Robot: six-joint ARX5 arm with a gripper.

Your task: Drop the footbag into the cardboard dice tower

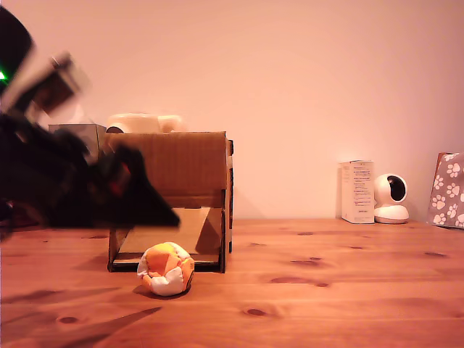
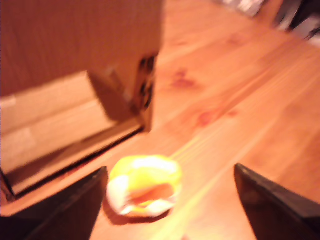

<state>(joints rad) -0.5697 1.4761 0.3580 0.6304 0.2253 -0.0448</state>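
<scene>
Clearly the gripper (image 2: 170, 200) is spread wide, its two dark fingers (image 2: 60, 210) flanking the footbag (image 2: 145, 186) in the wrist view with bare wood between the right finger and the ball, so nothing is held. That spread looks meant to straddle the soft ball before closing. The footbag (image 1: 167, 269) rests on the wooden surface (image 1: 326, 297), just in front of the cardboard dice tower (image 1: 174, 199) and apart from its base, a spot the arm can reach from above without hitting cardboard.

Behind the ball, the tower's front opening shows the sloped ramp (image 2: 55, 125), which would carry anything dropped in from the top out to the front.

The wrist view gives the fingers' gap and how the ball sits off-centre between them, nearer one finger; it cannot show the tower's top. The exterior view shows the tower's full height and the blurred dark arm at its left, above the ball, but smears the fingertips. Only the exterior view takes in the far things: a white box (image 1: 357, 192), a small white camera (image 1: 391, 199) and a paw-print box (image 1: 448, 190) against the wall.
</scene>
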